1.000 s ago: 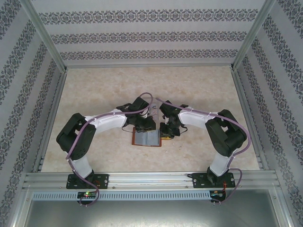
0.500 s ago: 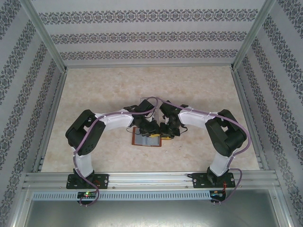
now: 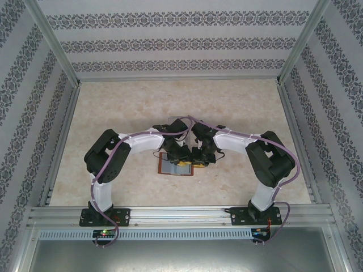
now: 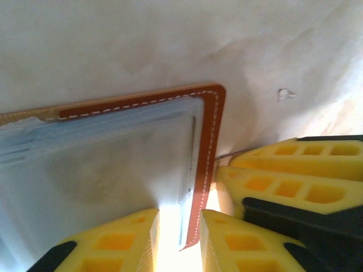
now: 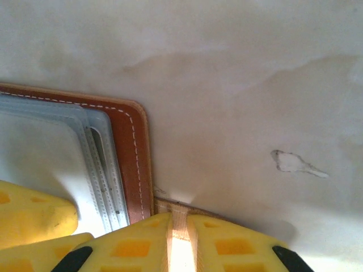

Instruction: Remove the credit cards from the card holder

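The card holder (image 3: 170, 167), a brown leather wallet, lies open on the table with its grey-blue pockets (image 4: 102, 164) up. My left gripper (image 4: 178, 224) is low over its right edge. The jaws are slightly open, straddling the stitched brown border (image 4: 207, 164) with a gap on the left side. My right gripper (image 5: 178, 226) is shut on the holder's tan snap tab (image 5: 180, 211), just beside the holder's corner (image 5: 133, 164). In the top view both grippers (image 3: 181, 156) (image 3: 199, 157) crowd over the holder. A pale flat rectangle (image 3: 174, 124), apparently a clear tray or box, lies just behind the arms.
The right gripper's yellow fingers (image 4: 295, 181) sit close beside my left fingers. A left finger (image 5: 34, 218) shows in the right wrist view. The beige marbled tabletop (image 3: 113, 107) is ringed by patterned walls and a metal rail (image 3: 181, 214) in front.
The left arm has swung nearer and down onto the holder's right edge, and its jaws have parted a little. The right arm and the holder have stayed put.
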`<action>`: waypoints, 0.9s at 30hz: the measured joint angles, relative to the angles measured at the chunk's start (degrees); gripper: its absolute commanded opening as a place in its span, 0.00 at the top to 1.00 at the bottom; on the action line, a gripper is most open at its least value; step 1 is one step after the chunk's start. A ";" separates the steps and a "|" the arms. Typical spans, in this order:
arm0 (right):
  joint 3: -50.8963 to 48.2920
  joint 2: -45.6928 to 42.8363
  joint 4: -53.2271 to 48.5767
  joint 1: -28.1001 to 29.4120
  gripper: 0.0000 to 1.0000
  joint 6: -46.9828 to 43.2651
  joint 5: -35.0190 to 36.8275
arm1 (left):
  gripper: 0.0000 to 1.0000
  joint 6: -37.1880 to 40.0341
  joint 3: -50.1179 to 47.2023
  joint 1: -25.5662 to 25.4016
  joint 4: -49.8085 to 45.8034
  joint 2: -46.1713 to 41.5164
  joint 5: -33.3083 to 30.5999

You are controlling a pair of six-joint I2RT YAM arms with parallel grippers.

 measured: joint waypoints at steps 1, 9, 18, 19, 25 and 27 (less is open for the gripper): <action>0.00 0.00 0.00 0.00 0.80 0.00 -0.02 | 0.76 0.04 0.07 -0.07 -0.17 0.02 -0.20; 0.02 0.00 0.07 0.02 0.80 -0.02 -0.09 | 0.72 2.64 2.86 -1.14 -6.56 0.02 -5.51; 0.04 0.00 0.07 0.02 0.80 -0.02 -0.11 | 0.68 4.68 5.97 -2.01 -14.95 0.02 -13.44; 0.04 0.00 0.07 0.02 0.79 -0.02 -0.11 | 0.66 4.92 6.40 -2.21 -15.87 0.04 -14.36; 0.04 0.02 0.11 0.02 0.79 -0.26 -0.28 | 0.61 6.03 8.70 -2.69 -20.55 0.04 -19.12; 0.04 0.04 0.13 0.02 0.79 -0.44 -0.31 | 0.60 6.21 9.27 -2.69 -21.90 0.04 -20.57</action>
